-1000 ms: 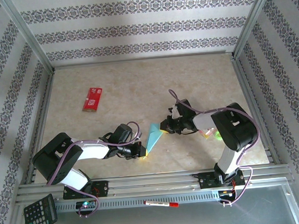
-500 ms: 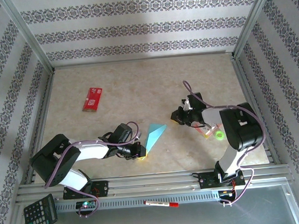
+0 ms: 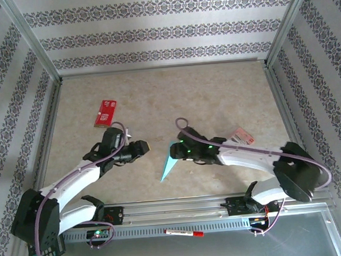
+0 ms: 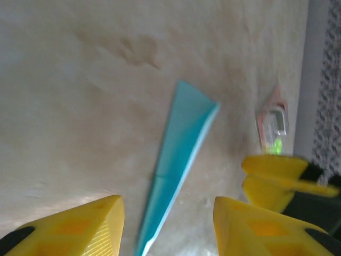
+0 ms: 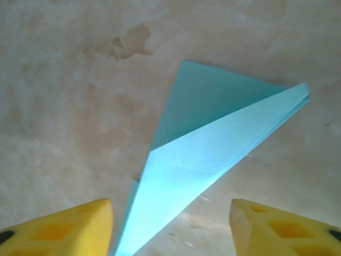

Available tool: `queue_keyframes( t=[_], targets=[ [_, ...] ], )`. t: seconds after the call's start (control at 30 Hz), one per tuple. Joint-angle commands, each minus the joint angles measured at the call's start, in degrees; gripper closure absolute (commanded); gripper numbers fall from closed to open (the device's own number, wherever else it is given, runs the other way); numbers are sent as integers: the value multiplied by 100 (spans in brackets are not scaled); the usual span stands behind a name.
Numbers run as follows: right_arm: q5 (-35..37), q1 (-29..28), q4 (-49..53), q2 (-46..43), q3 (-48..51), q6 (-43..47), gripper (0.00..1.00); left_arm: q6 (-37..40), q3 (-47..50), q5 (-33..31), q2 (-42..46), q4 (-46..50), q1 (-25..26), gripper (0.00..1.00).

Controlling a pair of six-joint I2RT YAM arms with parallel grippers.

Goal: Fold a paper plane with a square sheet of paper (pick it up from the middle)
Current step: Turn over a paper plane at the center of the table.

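Observation:
The paper plane (image 3: 169,162) is a slim light teal-blue dart lying loose on the table, its point toward the near edge. My left gripper (image 3: 144,147) hovers just left of it, open and holding nothing. In the left wrist view the plane (image 4: 180,149) runs down toward the gap between my yellow fingertips (image 4: 85,226). My right gripper (image 3: 176,153) hangs over the plane's wide end, also open. In the right wrist view the plane (image 5: 213,152) lies below and between the spread fingertips (image 5: 282,226), untouched.
A red rectangular packet (image 3: 105,112) lies at the back left. A small pink packet (image 3: 242,136) sits just behind the right arm, also seen as the pink packet (image 4: 272,125). A calculator (image 3: 44,249) and a pen (image 3: 183,232) rest on the front rail.
Both grippers opened and let go of the plane, which now lies flat on the table. The left gripper drew back up and left; the right swung out right, then back left over the plane.

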State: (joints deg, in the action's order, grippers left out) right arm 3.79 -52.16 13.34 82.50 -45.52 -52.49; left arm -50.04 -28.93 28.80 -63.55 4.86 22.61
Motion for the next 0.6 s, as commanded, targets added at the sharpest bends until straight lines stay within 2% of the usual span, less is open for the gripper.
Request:
queue_keyframes(
  t=[0.0, 0.2, 0.37, 0.57],
  targets=[
    [1284, -389, 951, 775, -778, -574, 33, 305, -67, -153, 70, 592, -272, 52],
    [1961, -840, 1979, 1888, -1783, -702, 27, 355, 2, 42, 93, 506, -335, 52],
    [2228, -910, 2298, 1950, -1867, -675, 27, 401, 130, 150, 89, 462, -332, 51],
    [2179, -910, 2305, 1849, -1668, -740, 33, 393, 179, 141, 78, 398, -333, 52]
  ],
)
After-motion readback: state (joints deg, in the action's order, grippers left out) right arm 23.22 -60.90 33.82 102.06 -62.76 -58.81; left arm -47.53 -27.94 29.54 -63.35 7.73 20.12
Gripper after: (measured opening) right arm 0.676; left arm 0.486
